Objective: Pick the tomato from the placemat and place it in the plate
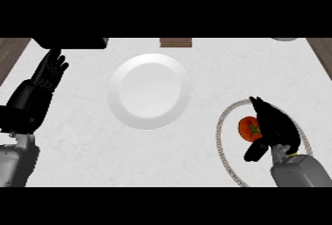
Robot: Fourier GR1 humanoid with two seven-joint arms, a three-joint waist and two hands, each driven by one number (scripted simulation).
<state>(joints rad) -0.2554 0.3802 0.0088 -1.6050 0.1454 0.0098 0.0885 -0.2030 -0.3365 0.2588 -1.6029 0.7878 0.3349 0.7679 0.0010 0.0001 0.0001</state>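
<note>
The tomato (250, 127) lay on the round placemat (225, 132), to the right of the plate (149, 91) and well apart from it. The right robot hand (276, 127) sat over the mat just beside the tomato on the side away from the plate, its fingers extended past the fruit and its thumb below it, not closed on it. The left robot hand (48, 72) rested left of the plate, fingers straight, holding nothing. The plate stood on the white table (84, 154).

Two arms, two black hands

The left hand (50, 72) rests open, fingers up. The right hand (276, 125) seems cupped, fingers partly curled, thumb low.
</note>
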